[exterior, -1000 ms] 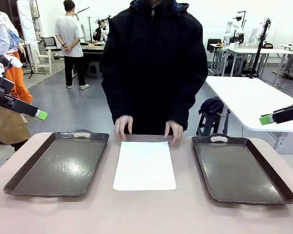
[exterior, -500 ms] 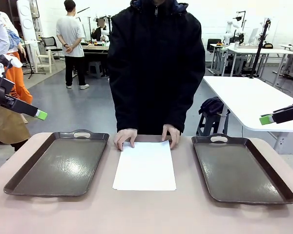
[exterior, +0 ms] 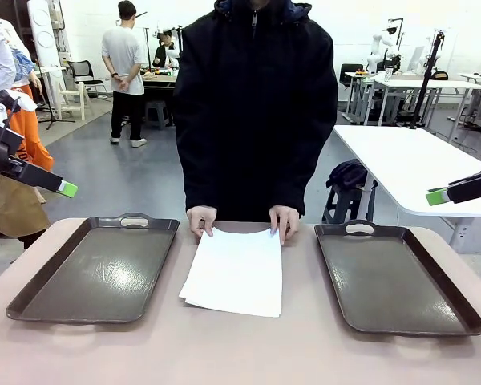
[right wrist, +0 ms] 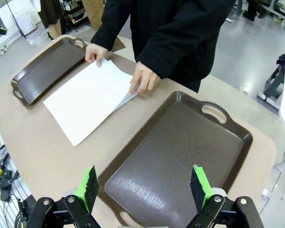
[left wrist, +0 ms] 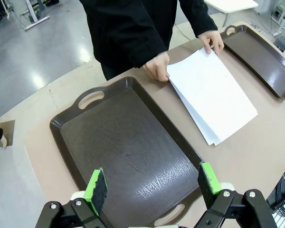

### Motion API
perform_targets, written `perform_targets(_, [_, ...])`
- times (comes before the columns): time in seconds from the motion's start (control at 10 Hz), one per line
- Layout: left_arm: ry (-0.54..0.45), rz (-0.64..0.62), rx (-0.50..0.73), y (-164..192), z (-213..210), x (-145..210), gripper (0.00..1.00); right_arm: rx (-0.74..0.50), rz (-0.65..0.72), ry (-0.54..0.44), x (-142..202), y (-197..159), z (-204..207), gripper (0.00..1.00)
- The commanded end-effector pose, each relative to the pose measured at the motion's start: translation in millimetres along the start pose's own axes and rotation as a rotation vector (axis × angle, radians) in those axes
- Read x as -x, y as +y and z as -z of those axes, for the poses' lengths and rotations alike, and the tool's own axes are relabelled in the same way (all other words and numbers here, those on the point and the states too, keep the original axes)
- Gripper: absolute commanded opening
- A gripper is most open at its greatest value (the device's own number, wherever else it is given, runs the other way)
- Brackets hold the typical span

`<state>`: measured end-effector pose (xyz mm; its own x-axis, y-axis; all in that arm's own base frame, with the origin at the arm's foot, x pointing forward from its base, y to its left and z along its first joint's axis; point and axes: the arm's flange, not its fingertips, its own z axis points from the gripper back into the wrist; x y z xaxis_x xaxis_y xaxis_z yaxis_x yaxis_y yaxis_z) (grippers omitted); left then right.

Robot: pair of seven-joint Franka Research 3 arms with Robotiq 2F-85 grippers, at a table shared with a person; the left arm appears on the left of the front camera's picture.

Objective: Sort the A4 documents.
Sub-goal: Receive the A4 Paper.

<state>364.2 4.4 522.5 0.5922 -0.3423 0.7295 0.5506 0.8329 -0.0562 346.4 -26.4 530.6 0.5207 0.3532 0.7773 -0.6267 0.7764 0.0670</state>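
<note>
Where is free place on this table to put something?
Free: the left tray, the right tray, and the table between the A4 documents and its near edge. Crowded: the middle, where the person's hands hold those sheets.

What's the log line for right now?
A4 documents: stacked between left tray and right tray, person's hands on far edge | left gripper: open, facing left tray | right gripper: open, facing right tray

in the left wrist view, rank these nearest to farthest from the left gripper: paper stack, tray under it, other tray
From the left gripper:
1. left tray, directly below the open fingers.
2. A4 documents, mid-table, just past that tray's edge.
3. right tray, beyond the paper at the table's other end.
</note>
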Motion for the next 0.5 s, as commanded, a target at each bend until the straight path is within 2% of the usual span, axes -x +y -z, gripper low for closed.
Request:
perform_targets(0.0, [-0.01,-0.003,0.002,1.2,0.9,-0.1,1.0,-0.003,0.001,-0.001,0.4,-0.3,0.4,1.0])
perform_targets(0.4, [-0.01,-0.003,0.002,1.2,0.9,-0.1,1.0,-0.003,0.001,-0.001,0.4,-0.3,0.4,1.0])
